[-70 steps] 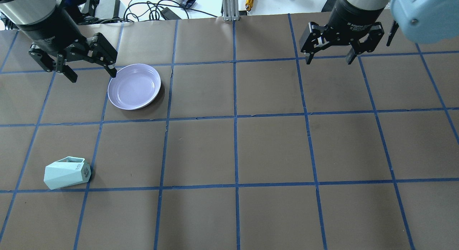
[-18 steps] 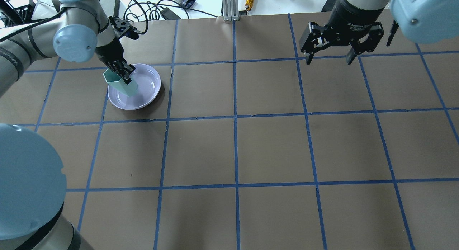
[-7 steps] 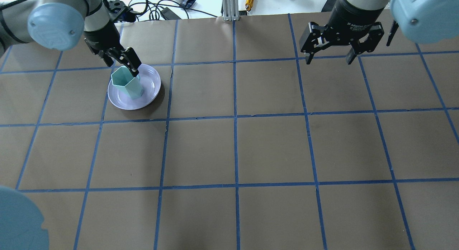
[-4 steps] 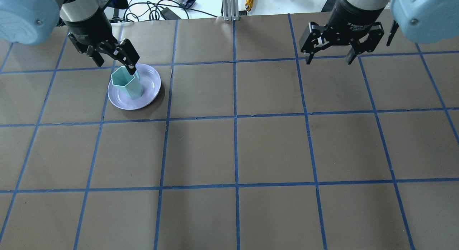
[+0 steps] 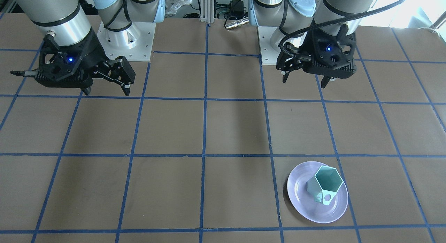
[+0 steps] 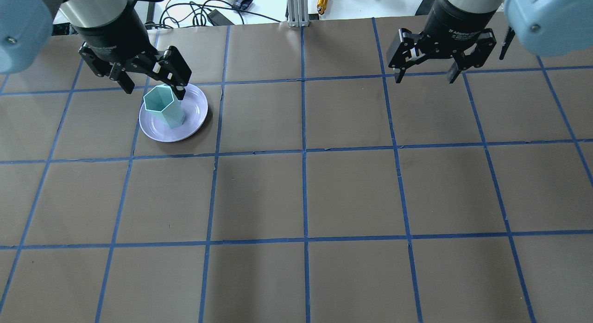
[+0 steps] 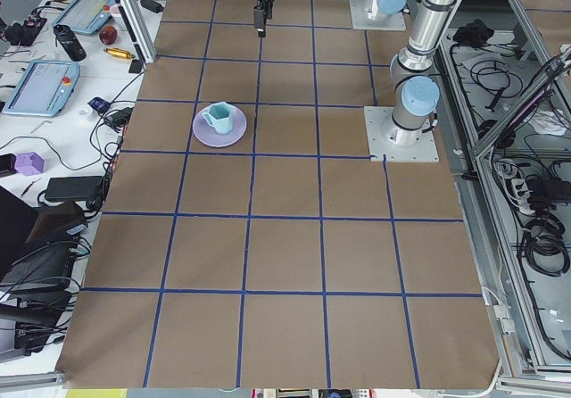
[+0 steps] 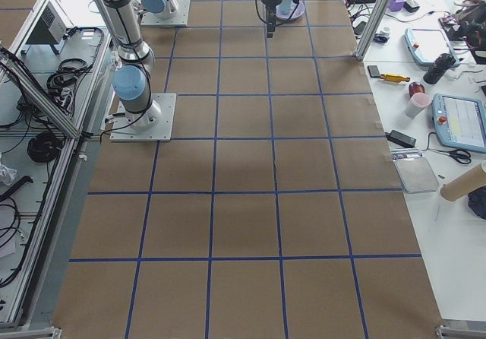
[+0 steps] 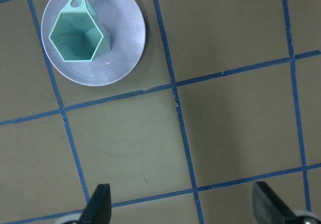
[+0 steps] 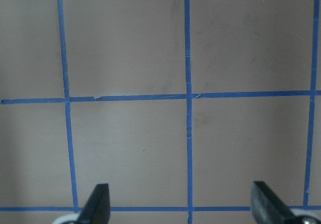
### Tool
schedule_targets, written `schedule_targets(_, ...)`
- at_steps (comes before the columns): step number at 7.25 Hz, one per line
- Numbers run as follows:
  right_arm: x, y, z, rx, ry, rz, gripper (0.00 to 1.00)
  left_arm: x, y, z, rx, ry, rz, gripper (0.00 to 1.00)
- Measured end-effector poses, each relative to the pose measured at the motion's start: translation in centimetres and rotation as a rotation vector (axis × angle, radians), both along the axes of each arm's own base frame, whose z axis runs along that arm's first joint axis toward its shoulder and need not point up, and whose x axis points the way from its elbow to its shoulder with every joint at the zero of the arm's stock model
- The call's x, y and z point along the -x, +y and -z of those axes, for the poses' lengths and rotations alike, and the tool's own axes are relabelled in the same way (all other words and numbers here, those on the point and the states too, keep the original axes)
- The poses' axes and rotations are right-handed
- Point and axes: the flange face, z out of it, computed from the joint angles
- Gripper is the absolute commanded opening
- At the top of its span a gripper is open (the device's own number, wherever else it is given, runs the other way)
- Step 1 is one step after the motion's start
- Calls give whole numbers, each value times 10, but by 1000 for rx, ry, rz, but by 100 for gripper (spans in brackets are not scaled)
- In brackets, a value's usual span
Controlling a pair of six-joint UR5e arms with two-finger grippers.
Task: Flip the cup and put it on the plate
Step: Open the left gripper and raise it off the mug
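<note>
The mint-green cup stands upright, mouth up, on the lavender plate at the far left of the table. It also shows in the front view, cup on plate, and in the left wrist view, cup on plate, with its handle toward the far edge. My left gripper is open and empty, raised above the table apart from the cup; it shows in the front view. My right gripper is open and empty, high over the far right.
The brown paper table carries a blue tape grid. An aluminium post, an orange tool and cables lie beyond the far edge. Both arm bases stand at the robot's side.
My left gripper has let go of the cup, opened and risen away from it. The cup stays upright on the plate. The right arm has not moved.
</note>
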Motion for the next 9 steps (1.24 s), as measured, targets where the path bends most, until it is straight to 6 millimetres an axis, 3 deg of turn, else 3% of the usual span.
schedule_targets(4, 0, 0, 0, 0, 0, 0, 100, 19, 21, -13, 0, 22, -56, 100)
schedule_targets(9, 0, 0, 0, 0, 0, 0, 100, 16, 8, -15, 15, 25, -71, 100)
